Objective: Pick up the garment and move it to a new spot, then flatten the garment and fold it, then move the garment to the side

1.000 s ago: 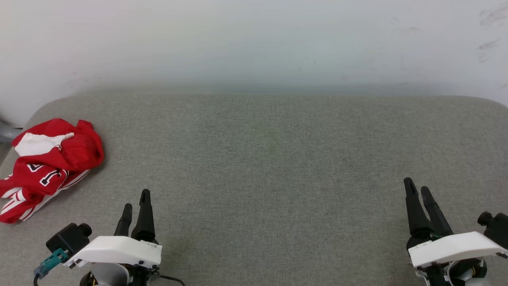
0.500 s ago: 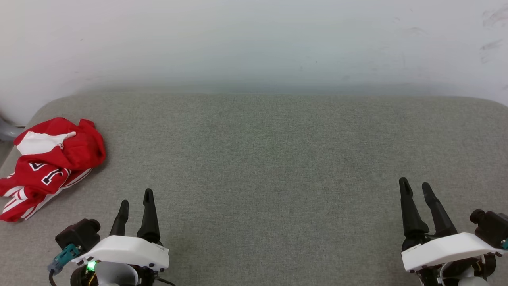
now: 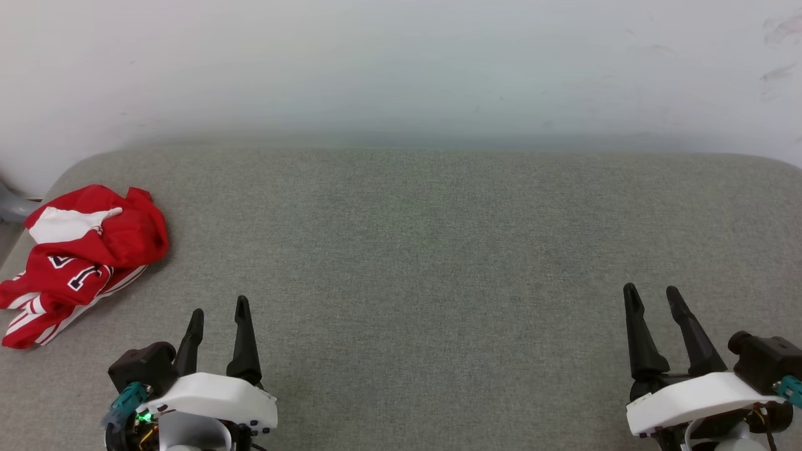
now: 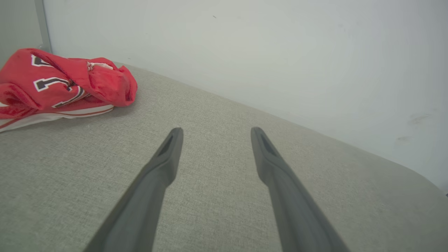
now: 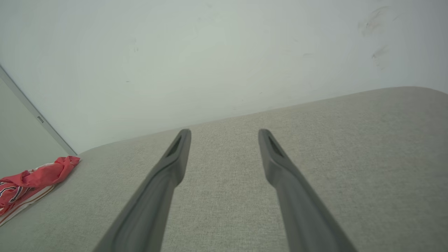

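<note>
Head view: the garment [image 3: 84, 257], a crumpled red jersey, lies on the left edge of the grey table [image 3: 426, 250], touched by neither tool. The left tool [image 3: 219, 305] is positioned near and to the right of the garment, jaws apart and empty. The right tool [image 3: 651, 288] is at the near right, well apart from the garment, jaws apart and empty.

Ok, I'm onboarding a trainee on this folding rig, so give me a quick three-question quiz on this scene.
1. True or false: the garment lies flat and spread out.
2. Which is nearer to it? A: the left gripper. B: the right gripper.
3. Fill in: both grippers' jaws stand ____ and hold nothing.
Key: 1 false, it is crumpled in a heap; 2 A; 3 open.
</note>
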`<state>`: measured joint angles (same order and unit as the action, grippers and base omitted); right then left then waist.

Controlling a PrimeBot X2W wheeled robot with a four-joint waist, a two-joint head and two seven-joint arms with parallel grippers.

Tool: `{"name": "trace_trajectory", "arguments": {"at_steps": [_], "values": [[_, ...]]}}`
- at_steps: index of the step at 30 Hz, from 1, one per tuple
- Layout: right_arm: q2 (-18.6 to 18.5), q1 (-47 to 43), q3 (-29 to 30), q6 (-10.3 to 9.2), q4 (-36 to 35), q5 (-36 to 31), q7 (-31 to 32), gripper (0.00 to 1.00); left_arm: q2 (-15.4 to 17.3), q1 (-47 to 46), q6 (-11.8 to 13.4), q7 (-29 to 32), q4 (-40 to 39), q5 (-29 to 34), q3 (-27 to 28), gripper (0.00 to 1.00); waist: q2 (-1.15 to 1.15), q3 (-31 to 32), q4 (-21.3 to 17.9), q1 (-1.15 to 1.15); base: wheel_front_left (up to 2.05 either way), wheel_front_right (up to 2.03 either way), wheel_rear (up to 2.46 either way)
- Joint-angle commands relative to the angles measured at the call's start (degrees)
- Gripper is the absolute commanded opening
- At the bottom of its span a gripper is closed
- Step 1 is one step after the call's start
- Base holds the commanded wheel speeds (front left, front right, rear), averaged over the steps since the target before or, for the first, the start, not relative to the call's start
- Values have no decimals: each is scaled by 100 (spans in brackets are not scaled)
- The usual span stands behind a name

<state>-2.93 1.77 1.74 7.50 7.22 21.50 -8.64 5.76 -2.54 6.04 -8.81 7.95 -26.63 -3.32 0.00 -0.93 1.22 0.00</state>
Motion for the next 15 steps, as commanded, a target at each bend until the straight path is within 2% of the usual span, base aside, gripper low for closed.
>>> {"name": "trace_trajectory", "arguments": {"at_steps": [1,15], "values": [[4,-6,-14,-1,-84,-213,-74,100,51,32,41,-67,-63,198,-33,100,0,1,3,0,0,0,0],[5,-71,-57,-1,-130,-958,-264,100,69,107,148,-253,-71,933,-179,100,0,30,28,0,0,0,0]]}}
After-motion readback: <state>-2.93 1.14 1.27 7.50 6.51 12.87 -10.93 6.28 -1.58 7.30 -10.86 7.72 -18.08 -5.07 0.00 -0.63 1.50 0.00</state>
